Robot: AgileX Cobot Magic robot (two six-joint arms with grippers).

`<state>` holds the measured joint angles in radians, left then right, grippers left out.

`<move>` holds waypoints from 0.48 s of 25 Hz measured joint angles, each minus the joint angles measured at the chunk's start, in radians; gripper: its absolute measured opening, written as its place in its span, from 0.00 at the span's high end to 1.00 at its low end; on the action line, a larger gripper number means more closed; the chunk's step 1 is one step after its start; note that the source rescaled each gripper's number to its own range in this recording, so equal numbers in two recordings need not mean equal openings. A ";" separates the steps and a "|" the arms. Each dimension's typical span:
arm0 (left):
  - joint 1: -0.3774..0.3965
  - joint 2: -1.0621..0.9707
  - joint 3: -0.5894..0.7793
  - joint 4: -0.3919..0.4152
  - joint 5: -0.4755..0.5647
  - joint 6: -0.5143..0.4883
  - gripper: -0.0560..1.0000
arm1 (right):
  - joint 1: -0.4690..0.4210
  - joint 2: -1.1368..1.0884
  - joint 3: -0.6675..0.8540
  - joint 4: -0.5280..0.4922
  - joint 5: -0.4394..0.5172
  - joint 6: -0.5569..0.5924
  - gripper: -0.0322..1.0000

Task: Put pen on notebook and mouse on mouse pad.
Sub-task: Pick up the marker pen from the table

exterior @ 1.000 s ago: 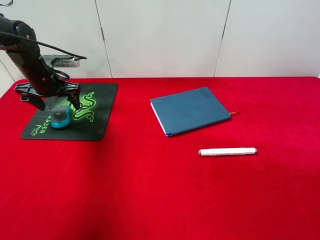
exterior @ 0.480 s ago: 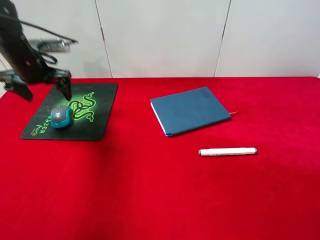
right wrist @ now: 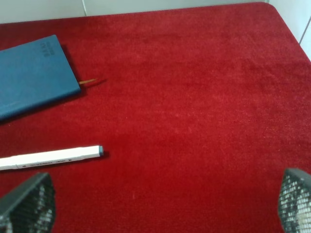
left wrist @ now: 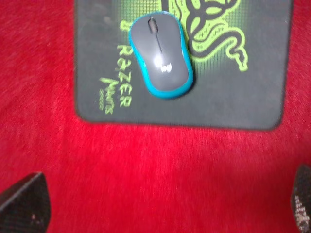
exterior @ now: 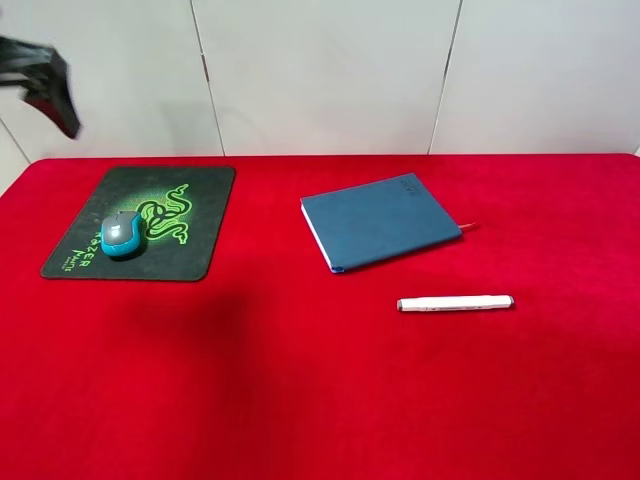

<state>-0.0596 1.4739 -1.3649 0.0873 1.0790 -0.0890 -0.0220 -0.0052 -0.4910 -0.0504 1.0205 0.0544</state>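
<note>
The grey and teal mouse [exterior: 122, 233] [left wrist: 161, 53] rests on the black mouse pad [exterior: 195, 245] [left wrist: 233, 97], over the green lettering. My left gripper [left wrist: 163, 208] hangs open high above the pad's front edge, holding nothing; in the exterior view only a blurred dark part of it [exterior: 50, 85] shows at the top left. The dark blue notebook [exterior: 380, 221] [right wrist: 34, 82] lies mid-table, its red ribbon [right wrist: 88, 81] poking out. The white pen [exterior: 455, 302] [right wrist: 51, 158] lies on the cloth in front of the notebook, apart from it. My right gripper [right wrist: 163, 204] is open high above the cloth, well away from the pen.
A red cloth [exterior: 320, 400] covers the whole table. A white panelled wall [exterior: 330, 70] stands behind its back edge. The table's right corner [right wrist: 272, 7] shows in the right wrist view.
The left gripper has let go of the mouse, lifted off the pad and pulled back up toward the top left. The mouse stays on the pad. Pen and notebook have not moved.
</note>
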 joint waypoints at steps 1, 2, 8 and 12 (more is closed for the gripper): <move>0.000 -0.034 0.000 0.000 0.021 0.000 0.00 | 0.000 0.000 0.000 0.000 0.000 0.000 0.00; 0.000 -0.068 0.000 0.000 0.044 0.000 0.00 | 0.000 0.000 0.000 0.000 0.000 0.000 0.00; 0.000 -0.270 0.046 -0.002 0.088 0.001 0.00 | 0.000 0.000 0.000 0.000 0.000 0.000 0.00; 0.000 -0.419 0.155 -0.003 0.091 0.001 0.00 | 0.000 0.000 0.000 0.000 0.000 0.000 0.00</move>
<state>-0.0596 1.0550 -1.2094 0.0845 1.1697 -0.0881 -0.0220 -0.0052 -0.4910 -0.0504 1.0205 0.0544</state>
